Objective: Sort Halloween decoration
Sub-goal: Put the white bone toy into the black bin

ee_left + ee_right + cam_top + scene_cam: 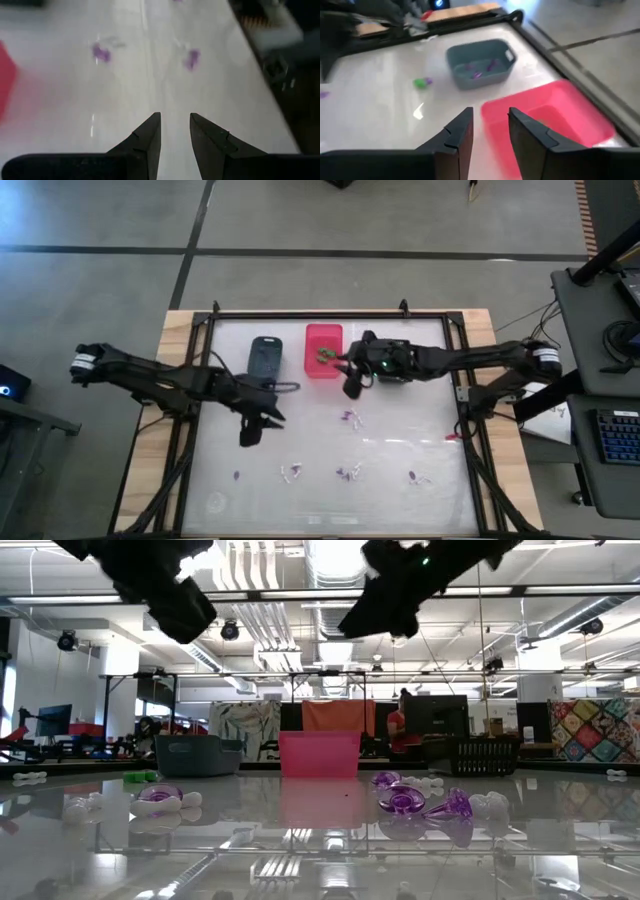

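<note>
1. High view: the right gripper (pixel 352 387) hangs just beside the near corner of the pink bin (pixel 323 340), its tips pointing toward the bin. The closest purple trinkets (pixel 352 417) lie a short way from those tips, toward the table's front. The left gripper (pixel 250 435) sits near the blue-grey bin (pixel 265 357). A white and purple trinket (pixel 292 473) lies forward of its tips and off to one side. I judge the right arm nearer to loose pieces. Some trinkets' long axes can be roughly told here.

2. Low view: both grippers are dark shapes high above the glass, touching nothing. Purple rings (pixel 403 799) and a green piece (pixel 138 777) lie flat on the table below them.

3. Left wrist view: the left fingers (pixel 150 137) stand a narrow gap apart with nothing between them. Two purple trinkets (pixel 191 58) lie well ahead of the tips, one to each side of their line.

4. Right wrist view: the right fingers (pixel 462 132) are parted and empty, held over the pink bin's near rim. The blue-grey bin ahead holds purple pieces (pixel 491 64). A green trinket (pixel 423 82) lies just beside it.
</note>
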Motion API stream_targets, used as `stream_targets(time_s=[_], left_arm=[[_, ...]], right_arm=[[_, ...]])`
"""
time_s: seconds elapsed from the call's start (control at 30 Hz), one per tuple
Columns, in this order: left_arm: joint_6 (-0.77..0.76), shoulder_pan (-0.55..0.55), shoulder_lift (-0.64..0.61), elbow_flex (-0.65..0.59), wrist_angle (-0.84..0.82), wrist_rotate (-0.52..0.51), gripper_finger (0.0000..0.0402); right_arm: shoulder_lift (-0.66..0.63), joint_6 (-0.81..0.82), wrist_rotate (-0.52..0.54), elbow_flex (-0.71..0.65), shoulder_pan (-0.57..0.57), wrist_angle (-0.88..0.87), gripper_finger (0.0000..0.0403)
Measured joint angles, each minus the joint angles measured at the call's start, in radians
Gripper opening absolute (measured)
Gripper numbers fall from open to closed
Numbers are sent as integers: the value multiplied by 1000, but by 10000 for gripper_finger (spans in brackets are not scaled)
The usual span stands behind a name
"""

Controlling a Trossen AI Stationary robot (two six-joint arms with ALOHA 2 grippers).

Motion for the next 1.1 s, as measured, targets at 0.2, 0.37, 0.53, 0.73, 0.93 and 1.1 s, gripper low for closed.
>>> stream_targets(time_s=[0.2, 0.37, 0.53, 0.73, 0.93, 1.1], left_arm=[[114, -112, 93, 0, -38, 2, 86], [131, -172, 176, 0, -36, -7, 86], [132, -210, 251, 0, -36, -9, 90], [166, -237, 342, 31, -36, -33, 124], [252, -261, 430, 96, -28, -62, 154], [305, -266, 506, 121, -31, -64, 149]], right_arm=[[-78, 55, 0, 0, 95, -103, 99], [-92, 75, 2, 0, 147, -131, 89], [-86, 75, 3, 0, 171, -147, 82], [-83, 100, 4, 0, 177, -183, 77], [-82, 99, 4, 0, 179, -212, 82], [-82, 90, 4, 0, 179, -215, 83]])
